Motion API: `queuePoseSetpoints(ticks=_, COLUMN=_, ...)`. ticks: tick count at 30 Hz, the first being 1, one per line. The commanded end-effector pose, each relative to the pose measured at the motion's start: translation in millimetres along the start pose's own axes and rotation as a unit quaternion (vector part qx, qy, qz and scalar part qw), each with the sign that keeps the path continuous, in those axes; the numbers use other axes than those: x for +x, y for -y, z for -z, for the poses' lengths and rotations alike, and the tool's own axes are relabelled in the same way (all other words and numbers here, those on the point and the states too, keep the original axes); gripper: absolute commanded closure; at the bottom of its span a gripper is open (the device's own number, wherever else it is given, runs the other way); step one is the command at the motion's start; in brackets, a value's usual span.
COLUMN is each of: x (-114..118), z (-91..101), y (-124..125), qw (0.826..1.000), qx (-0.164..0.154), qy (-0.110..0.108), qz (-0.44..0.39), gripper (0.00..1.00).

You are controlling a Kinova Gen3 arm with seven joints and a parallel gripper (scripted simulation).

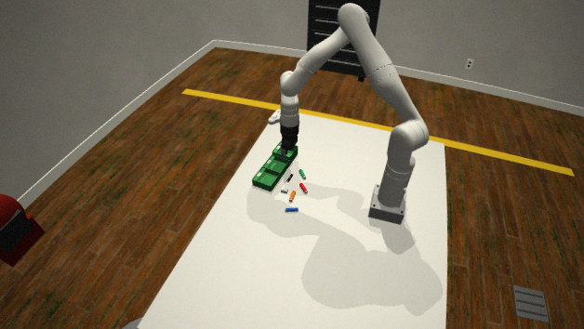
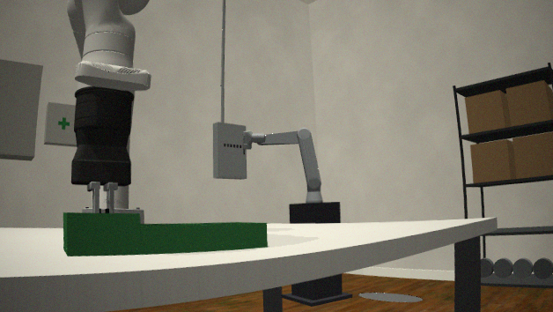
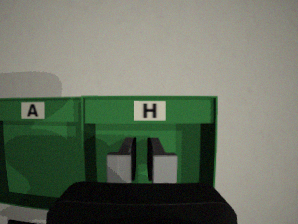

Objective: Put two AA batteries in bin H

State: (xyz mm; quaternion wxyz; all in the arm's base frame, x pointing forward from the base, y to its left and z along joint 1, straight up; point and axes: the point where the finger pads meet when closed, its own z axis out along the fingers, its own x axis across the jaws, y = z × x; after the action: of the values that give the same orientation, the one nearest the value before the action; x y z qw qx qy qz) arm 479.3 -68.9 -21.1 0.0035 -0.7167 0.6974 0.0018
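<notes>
The green bin marked H [image 1: 294,152] [image 2: 102,235] [image 3: 190,113] stands at the far end of a row of bins. My gripper [image 1: 284,151] [image 2: 104,211] [image 3: 141,152] points down into bin H, its fingers parted by a narrow gap with nothing between them. The fingertips are hidden behind the bin wall in the exterior view. Small cylinders, which look like batteries, lie beside the row: green [image 1: 302,174], red [image 1: 303,188], orange [image 1: 292,196] and blue [image 1: 291,210]. Whether a battery lies in bin H cannot be told.
Bin A [image 1: 279,165] [image 3: 32,140] adjoins bin H, and a third green bin [image 1: 268,179] adjoins A. A small dark thing [image 1: 289,177] and a small grey-white thing [image 1: 284,190] lie between the bins and the cylinders. The table edge [image 2: 352,253] runs near the row.
</notes>
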Motion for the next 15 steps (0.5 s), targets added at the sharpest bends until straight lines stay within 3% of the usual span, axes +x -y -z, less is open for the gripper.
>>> queuePoseSetpoints(ticks=1, x=0.1, z=0.8, y=0.7, qw=1.000, qx=0.001, qy=0.000, qz=0.000, gripper=0.69)
queuePoseSetpoints(ticks=15, x=0.1, z=7.4, y=0.6, qw=1.000, qx=0.001, qy=0.000, qz=0.000, gripper=0.69)
